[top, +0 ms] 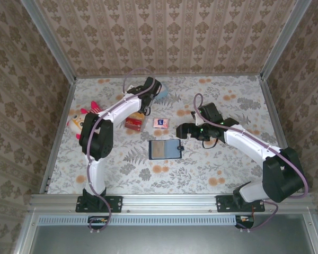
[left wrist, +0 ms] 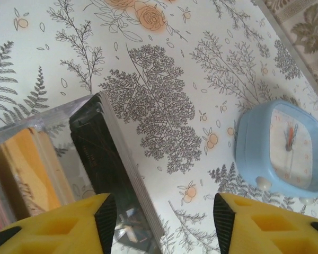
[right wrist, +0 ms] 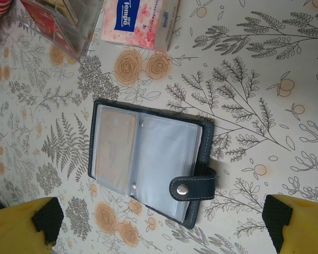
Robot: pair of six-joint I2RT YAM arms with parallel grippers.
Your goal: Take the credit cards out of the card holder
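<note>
One card [right wrist: 114, 144] is seen in the holder [right wrist: 164, 159], laid open for reach; the right gripper [right wrist: 161, 221] is held spread to its right, the left gripper [left wrist: 164, 216] spread, far off.

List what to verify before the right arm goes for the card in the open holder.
1. Card holder lies open and flat, snap tab undone: ok.
2. Credit card showing in a sleeve: ok.
3. Right jaws open, empty, pointed at the holder: ok.
4. Tissue pack apart from the holder: ok.
5. Left jaws free of the clear box: not ok, its edge sits between them.
6. More cards in the other sleeves: cannot tell.
</note>
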